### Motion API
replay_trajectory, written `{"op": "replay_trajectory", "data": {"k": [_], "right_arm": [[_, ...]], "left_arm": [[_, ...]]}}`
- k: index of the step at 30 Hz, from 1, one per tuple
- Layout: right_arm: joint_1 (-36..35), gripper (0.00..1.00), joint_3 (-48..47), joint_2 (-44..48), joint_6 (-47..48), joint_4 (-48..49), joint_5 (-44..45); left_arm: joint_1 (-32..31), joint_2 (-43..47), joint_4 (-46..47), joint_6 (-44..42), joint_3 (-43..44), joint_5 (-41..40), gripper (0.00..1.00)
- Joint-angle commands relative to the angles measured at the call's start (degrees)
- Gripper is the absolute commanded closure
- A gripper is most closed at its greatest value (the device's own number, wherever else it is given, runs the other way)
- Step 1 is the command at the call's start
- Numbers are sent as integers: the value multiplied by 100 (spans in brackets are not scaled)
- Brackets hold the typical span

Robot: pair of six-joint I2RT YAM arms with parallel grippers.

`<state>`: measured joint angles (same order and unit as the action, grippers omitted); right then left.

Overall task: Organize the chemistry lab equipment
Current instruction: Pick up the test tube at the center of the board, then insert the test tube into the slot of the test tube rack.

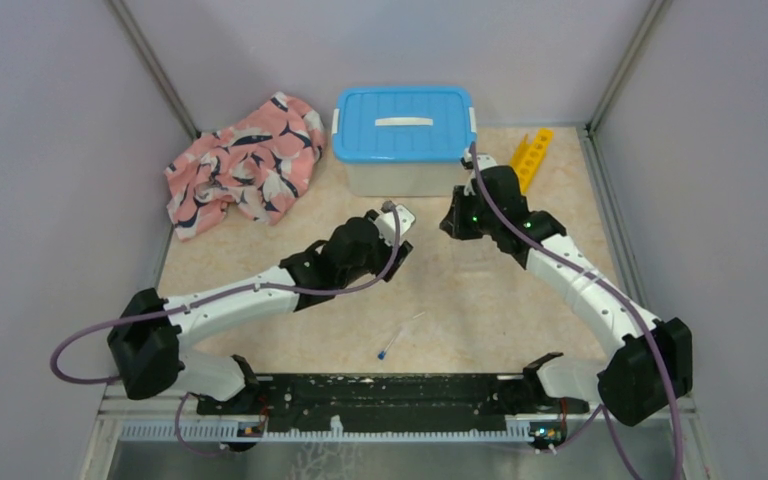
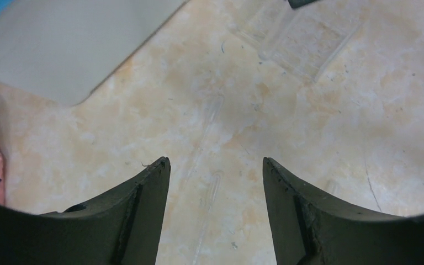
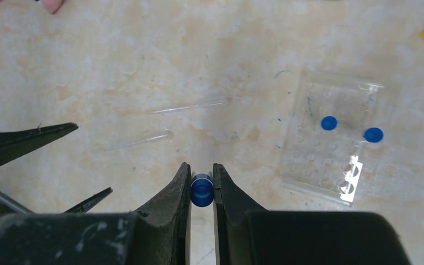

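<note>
Two loose clear tubes (image 3: pixel 190 106) on open tabletop (image 3: pixel 116 66), left pincer (image 2: pixel 216 163) spread above them, right pincer (image 3: pixel 201 172) pinching blue-capped tube (image 3: pixel 201 190)

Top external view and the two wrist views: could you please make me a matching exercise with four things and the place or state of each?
Things:
1. left gripper
2. right gripper
3. yellow rack
4. pink cloth

Place or state:
a. in the far left corner
b. jaws shut on a blue-capped tube
c. jaws open, holding nothing
d. just right of the white bin

Pairs: 1-c, 2-b, 3-d, 4-a
</note>
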<state>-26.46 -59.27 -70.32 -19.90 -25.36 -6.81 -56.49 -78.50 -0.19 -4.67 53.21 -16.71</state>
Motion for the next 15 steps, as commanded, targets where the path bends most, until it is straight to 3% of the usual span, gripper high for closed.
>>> {"op": "replay_trajectory", "data": {"k": [1,15], "right_arm": [[-10,99,-370,35,296,-295,660],[-80,99,-404,-242,562,-827,1948]], "left_arm": [[-24,-208,-678,247,266,619,33],[-328,-661,-1829,733,242,1470,39]]}}
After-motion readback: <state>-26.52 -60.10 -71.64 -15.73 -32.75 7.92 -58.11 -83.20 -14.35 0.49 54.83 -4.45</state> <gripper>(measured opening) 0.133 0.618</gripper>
